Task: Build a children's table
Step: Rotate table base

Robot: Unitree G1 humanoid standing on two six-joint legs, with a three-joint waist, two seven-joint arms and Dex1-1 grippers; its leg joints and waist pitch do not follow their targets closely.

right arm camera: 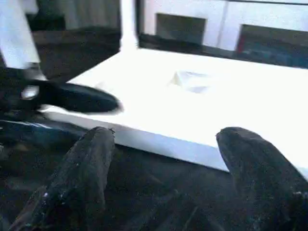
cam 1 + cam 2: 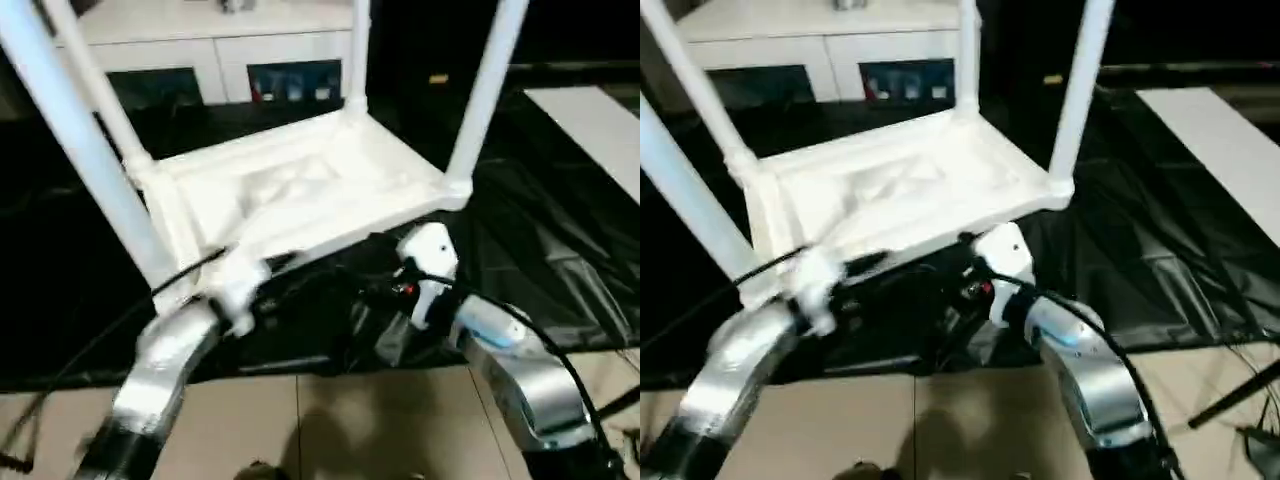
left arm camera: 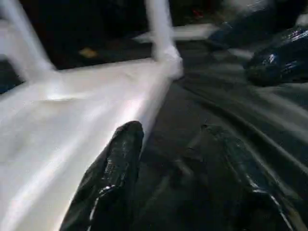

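The left gripper (image 3: 178, 159) has its jaws parted with nothing between them; one black finger (image 3: 115, 178) sits just beside the near edge of the upturned tabletop (image 2: 300, 195), the other over the dark sheet (image 2: 560, 260) on the work table. The right gripper (image 1: 168, 163) has its jaws spread wide and empty too, pointing at the white slab's near edge from just short of it; the left gripper's dark finger (image 1: 77, 98) shows lying along that same edge further over.

From the head views, both silver forearms reach forward and slightly inward. The left arm (image 2: 165, 365) runs up to the table's near-left corner, its white wrist right by the leg there. The right arm (image 2: 510, 370) bends in toward the middle of the near edge, its white wrist housing (image 2: 428, 265) just below the rim.

The children's table (image 2: 900, 185) lies upside down on the dark sheet, ribbed underside up. I count four white legs (image 2: 80, 150) standing up from the corner sockets: one at each corner, the near-left one largest in view.

Behind stands one white cabinet (image 2: 215, 55) with dark glass-fronted compartments. Tan floor tiles (image 2: 330, 430) lie nearest the robot.
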